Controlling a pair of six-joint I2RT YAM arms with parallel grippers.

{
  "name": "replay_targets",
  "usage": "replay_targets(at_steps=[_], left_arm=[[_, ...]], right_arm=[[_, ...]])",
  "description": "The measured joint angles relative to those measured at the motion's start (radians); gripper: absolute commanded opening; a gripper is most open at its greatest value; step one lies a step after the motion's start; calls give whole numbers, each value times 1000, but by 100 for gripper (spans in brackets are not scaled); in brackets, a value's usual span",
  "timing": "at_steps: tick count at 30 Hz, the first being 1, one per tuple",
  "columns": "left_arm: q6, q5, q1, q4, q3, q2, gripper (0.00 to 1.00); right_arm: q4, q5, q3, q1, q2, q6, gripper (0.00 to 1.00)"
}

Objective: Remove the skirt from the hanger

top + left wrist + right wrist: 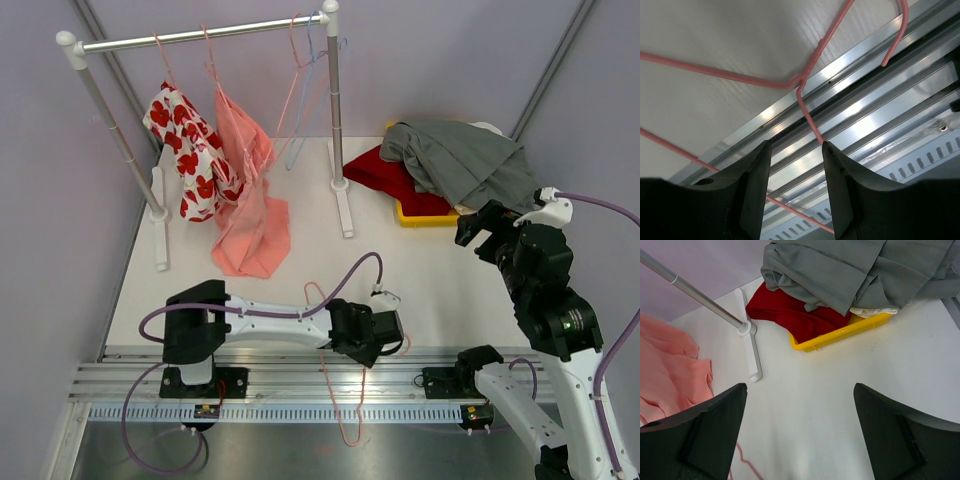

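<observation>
A pink skirt (245, 200) hangs on a pink hanger from the rack bar (200, 35), its hem resting on the table; its edge shows in the right wrist view (670, 365). A bare pink wire hanger (337, 405) lies across the table's near edge and the rail. My left gripper (392, 335) is low over it, open; in the left wrist view (796, 146) the hanger's wire (812, 59) runs under and ahead of the fingers, not gripped. My right gripper (478, 230) is wide open and empty above the table (800, 390).
A yellow tray (420, 215) at the back right holds a grey garment (460, 160) and red cloth (380, 170). A red-flowered garment (190, 160) and empty hangers (300, 90) hang on the rack. An aluminium rail (300, 385) lines the near edge.
</observation>
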Motion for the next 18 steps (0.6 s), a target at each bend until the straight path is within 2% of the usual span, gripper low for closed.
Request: replay_targets(at_steps=[6,13,14,18], left_arm=[[-96,0,-12,68,1,63,45],[-223,-34,-12,72,14,147,39],[-238,-42,-12,71,14,153,36],[-276,-64,-13,77,14,171,5]], right_arm=[[0,0,-3,0,-3,-1,95],[-1,0,-8,0,-7,-12,95],[-2,0,-11,0,-10,-14,95],[-5,0,-17,0,-15,-18,95]])
